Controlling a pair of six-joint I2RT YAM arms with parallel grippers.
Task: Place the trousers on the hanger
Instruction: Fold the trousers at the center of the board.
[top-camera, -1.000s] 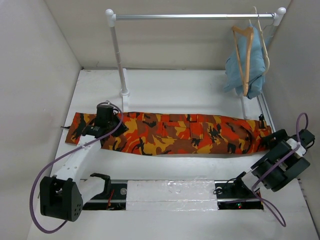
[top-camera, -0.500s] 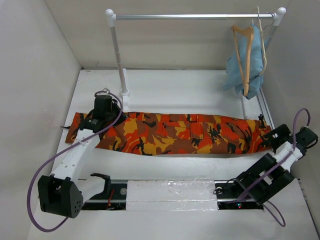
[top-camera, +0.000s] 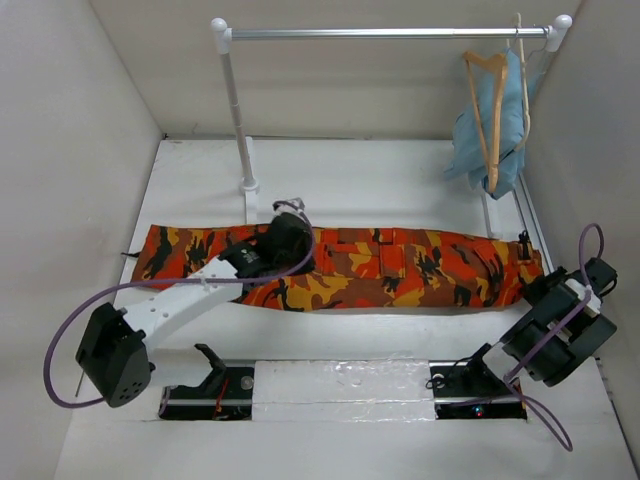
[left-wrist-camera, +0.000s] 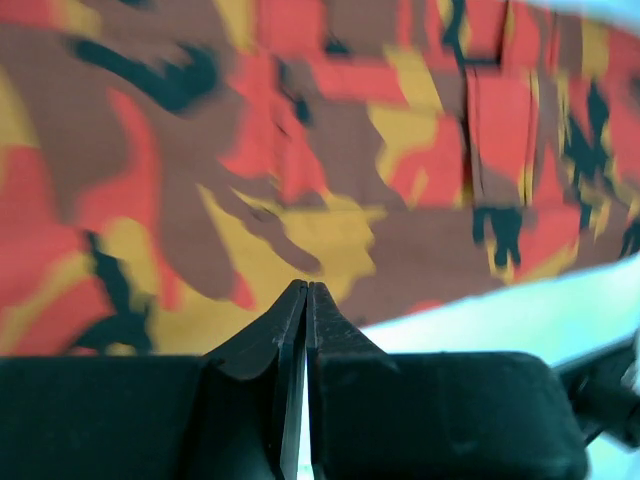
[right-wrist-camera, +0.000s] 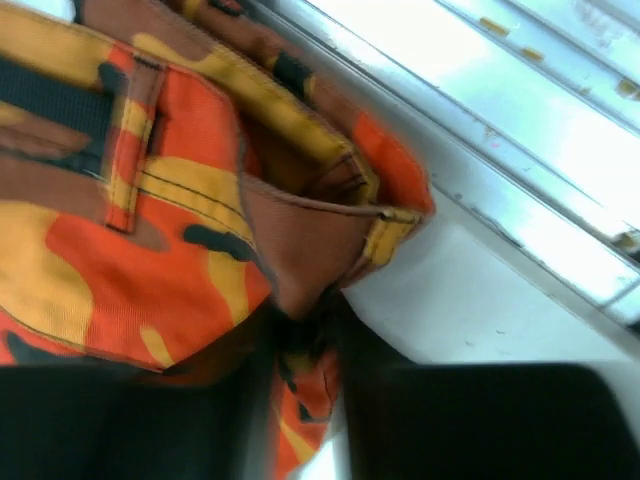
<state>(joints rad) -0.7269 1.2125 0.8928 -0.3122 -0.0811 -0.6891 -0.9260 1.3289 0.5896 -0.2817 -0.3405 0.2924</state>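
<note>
The camouflage trousers (top-camera: 380, 265) lie flat and lengthwise across the table, legs to the left and waist to the right. My left gripper (top-camera: 292, 240) hovers over the leg part left of the middle. In its wrist view the gripper (left-wrist-camera: 306, 286) is shut with nothing between the fingers, and the print (left-wrist-camera: 300, 150) lies below. My right gripper (top-camera: 537, 284) sits at the waist end. There the gripper (right-wrist-camera: 310, 322) is shut on a fold of the trousers' waistband (right-wrist-camera: 300, 210). The wooden hanger (top-camera: 492, 120) hangs from the rail at the far right.
A clothes rail (top-camera: 380, 33) on white posts (top-camera: 238, 120) spans the back of the table. A light blue garment (top-camera: 512, 135) hangs on a second hanger beside the wooden one. White walls close in on both sides. A metal track (top-camera: 340, 385) runs between the arm bases.
My left arm has swung right from the leg end to the middle of the trousers, still shut. My right gripper has gone from open to shut on the waistband.
</note>
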